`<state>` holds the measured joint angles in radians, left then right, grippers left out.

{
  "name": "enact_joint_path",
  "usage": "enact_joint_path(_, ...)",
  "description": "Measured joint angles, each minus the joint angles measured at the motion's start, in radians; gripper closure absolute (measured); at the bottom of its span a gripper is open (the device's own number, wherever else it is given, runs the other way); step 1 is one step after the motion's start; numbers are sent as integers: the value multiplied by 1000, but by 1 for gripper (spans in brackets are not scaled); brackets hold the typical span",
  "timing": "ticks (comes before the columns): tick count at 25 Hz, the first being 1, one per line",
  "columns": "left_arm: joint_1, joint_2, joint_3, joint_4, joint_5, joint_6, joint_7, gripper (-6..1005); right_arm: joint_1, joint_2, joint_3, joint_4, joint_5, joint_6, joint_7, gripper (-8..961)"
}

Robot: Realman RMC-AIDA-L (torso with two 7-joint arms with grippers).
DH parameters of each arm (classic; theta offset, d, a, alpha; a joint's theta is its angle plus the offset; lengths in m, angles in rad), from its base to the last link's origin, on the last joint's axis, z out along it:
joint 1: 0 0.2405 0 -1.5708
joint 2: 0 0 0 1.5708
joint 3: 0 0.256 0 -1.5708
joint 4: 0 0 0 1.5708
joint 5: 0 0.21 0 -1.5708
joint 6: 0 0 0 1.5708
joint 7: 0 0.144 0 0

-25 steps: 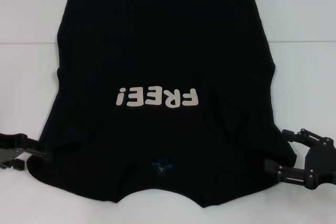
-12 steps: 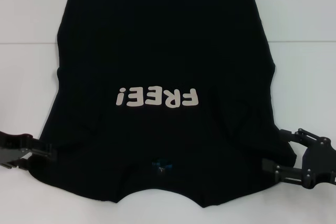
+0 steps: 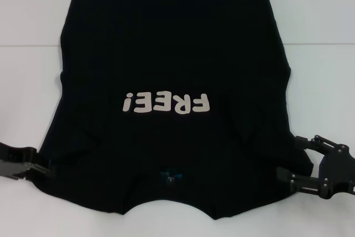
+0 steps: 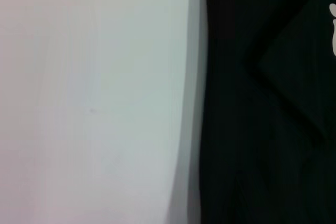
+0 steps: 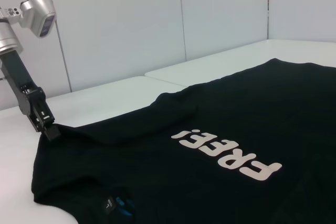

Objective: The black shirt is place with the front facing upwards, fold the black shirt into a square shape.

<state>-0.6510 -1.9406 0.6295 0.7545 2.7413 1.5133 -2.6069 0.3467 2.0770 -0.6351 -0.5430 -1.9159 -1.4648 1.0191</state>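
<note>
Both grippers sit at the near shoulder corners of the black shirt point(image 3: 172, 81). Right gripper point(image 3: 299, 162): jaws spread around the edge. Left gripper point(image 3: 40, 169): jaw state cannot be told. Shirt's long axis runs away across the bench point(image 3: 321, 20).

A white table point(image 3: 321, 15) fills the scene, its surface smooth and bare where it shows. A thin seam point(image 3: 319, 44) runs straight across it from side to side. Behind the table stands a pale grey panelled wall point(image 5: 131, 24), divided by narrow vertical joints point(image 5: 182, 17).
</note>
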Motion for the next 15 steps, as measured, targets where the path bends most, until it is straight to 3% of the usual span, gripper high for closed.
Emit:
enact_joint_path(6,0,-1,2,4,0,1,1,611,1,0,1,1,0,0,0,7)
enact_joint_path(15,2,-1,1,5,-10,9,33,870,-1,0,2,2,0,-3,6,7)
